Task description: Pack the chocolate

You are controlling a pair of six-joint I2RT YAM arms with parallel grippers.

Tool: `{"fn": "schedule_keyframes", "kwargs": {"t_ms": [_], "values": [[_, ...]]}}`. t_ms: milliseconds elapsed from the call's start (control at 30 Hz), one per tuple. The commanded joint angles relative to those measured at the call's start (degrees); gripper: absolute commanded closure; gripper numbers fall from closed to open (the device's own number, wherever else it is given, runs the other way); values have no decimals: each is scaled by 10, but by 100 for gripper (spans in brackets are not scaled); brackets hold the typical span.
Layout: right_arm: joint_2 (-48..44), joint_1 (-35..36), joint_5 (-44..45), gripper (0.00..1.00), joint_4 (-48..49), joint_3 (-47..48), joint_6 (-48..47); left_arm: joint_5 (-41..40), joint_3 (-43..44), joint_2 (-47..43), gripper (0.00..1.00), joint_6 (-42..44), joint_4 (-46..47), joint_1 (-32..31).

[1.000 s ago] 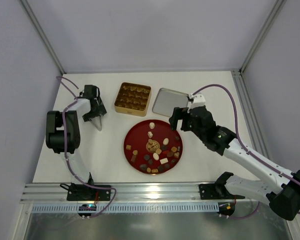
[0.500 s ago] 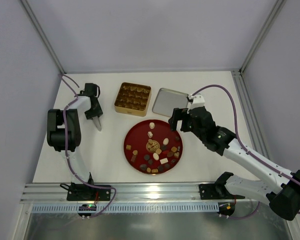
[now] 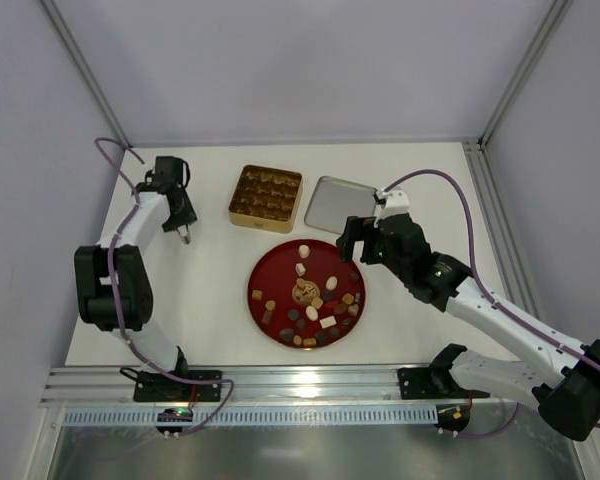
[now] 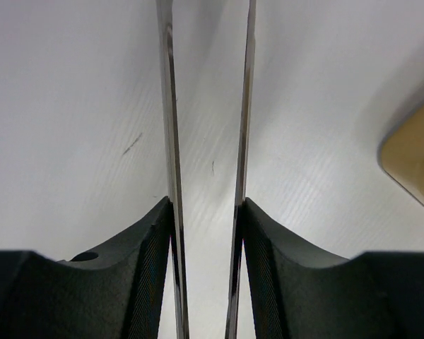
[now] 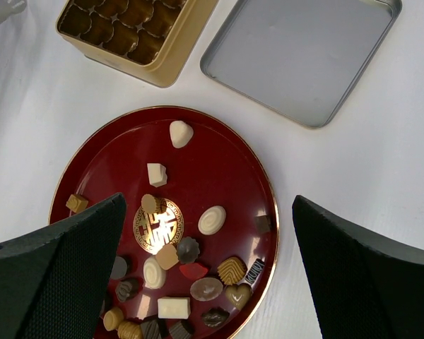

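The chocolate (image 3: 310, 300) is many small dark, caramel and cream pieces scattered on a round dark-red plate (image 3: 325, 262), mostly on its near half. My right gripper (image 3: 352, 240) hangs open over the plate's right rim; in the right wrist view its fingers frame the chocolate (image 5: 212, 219) on the plate (image 5: 219, 155). My left gripper (image 3: 180, 225) is far left at the back, left of the gold tin (image 3: 266, 195). Its black fingers (image 4: 152, 268) press on two thin metal tweezer blades (image 4: 168, 106) with a gap between them and nothing in it.
The gold tin's (image 5: 127, 28) moulded insert shows dark brown hollows. Its silver lid (image 3: 338, 205) lies upside down to the tin's right, behind the plate, also in the right wrist view as the lid (image 5: 304, 56). Frame posts stand at the table's back corners.
My left arm has risen from near the table top, and its jaws have narrowed onto the tweezers. The right arm and the chocolate have not moved.
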Motion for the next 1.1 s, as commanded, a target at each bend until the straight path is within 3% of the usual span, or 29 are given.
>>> {"fn": "schedule_keyframes", "kwargs": {"t_ms": [0,467,1067], "values": [[5,0,1,0,28,12,-1,-13,13,-80,57,-4,-40,-3],[22,0,6,0,13,38,-12,31,4,-247,56,10,-142,-47],[36,-9,15,0,-15,77,-3,120,42,-381,57,8,-259,-221]]}}
